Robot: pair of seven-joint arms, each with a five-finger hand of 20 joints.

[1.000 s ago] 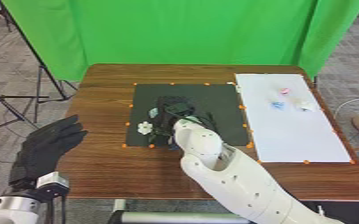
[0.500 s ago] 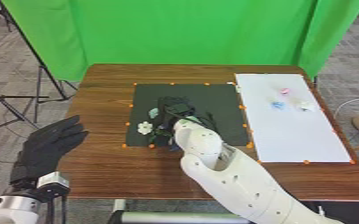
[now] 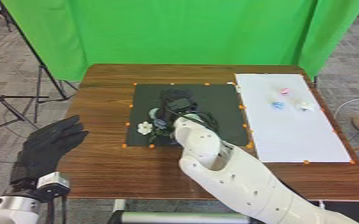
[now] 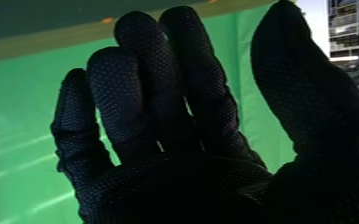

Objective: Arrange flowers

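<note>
Small blooms [image 3: 278, 105] lie on the white sheet [image 3: 300, 145], far half. Right arm [image 3: 238, 175] obstructs the black mat [image 3: 220, 95] at its near edge; right hand [image 3: 177, 103] over mat, fingers straight, slightly spread. White flower [image 3: 144, 128]: near-left corner.

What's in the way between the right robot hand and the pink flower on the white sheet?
Nothing that I can see. Between the right robot hand and the pink flower are parts of the flat black mat and white sheet.
</note>
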